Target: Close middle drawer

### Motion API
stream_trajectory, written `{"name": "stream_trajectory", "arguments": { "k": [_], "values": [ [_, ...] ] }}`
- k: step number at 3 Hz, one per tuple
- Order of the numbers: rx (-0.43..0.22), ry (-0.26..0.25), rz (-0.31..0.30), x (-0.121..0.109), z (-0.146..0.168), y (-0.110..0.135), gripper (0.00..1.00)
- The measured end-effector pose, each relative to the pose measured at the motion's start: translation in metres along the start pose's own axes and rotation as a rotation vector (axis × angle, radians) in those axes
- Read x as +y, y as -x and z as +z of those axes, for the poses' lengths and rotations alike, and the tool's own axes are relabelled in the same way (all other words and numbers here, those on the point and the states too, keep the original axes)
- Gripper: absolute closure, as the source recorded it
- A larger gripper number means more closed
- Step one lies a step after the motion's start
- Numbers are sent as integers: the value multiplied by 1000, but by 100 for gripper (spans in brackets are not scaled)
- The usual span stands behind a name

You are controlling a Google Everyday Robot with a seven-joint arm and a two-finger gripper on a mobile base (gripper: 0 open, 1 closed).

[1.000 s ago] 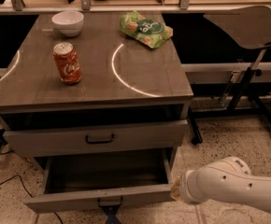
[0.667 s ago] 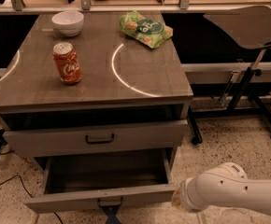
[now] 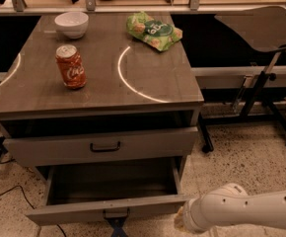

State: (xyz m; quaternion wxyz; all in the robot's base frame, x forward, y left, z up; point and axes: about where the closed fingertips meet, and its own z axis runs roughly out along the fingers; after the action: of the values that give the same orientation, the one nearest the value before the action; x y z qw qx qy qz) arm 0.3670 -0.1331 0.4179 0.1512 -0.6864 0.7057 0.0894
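The grey wood-grain middle drawer (image 3: 84,212) is pulled far out of the cabinet at the bottom of the view. Its deep plank box is open to the camera with nothing visible inside, and its low, wide front panel carries a small dark bar handle (image 3: 116,213) at the centre. At the right end of that front panel is the robot's hand (image 3: 181,220), at the tip of a thick white arm (image 3: 241,214) that reaches in from the lower right corner. The hand is just beside the panel's corner, but whether it touches cannot be told; it is pressed together. Nothing lies between the drawer front and the cabinet. Directly above sits the taller grey drawer front (image 3: 153,143) with a larger black handle (image 3: 105,146), a dark gap between it and the overhanging grey wood-grain tabletop (image 3: 148,90). On the tabletop a red soda can (image 3: 71,66) stands upright at the left. A white bowl (image 3: 72,23) sits behind it, and a crumpled green snack bag (image 3: 154,30) lies at the back right. A dark flat panel on a black stand (image 3: 261,26) is to the right over the speckled floor (image 3: 236,162). A thin black cable (image 3: 7,191) trails at the left.
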Motion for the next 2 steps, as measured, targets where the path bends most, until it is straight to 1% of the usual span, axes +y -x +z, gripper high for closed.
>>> {"name": "stream_trajectory", "arguments": {
  "k": [1, 2],
  "values": [
    [-54, -34, -46, -22, 27, 14, 100],
    [-80, -99, -88, -57, 35, 26, 100]
  ]
}}
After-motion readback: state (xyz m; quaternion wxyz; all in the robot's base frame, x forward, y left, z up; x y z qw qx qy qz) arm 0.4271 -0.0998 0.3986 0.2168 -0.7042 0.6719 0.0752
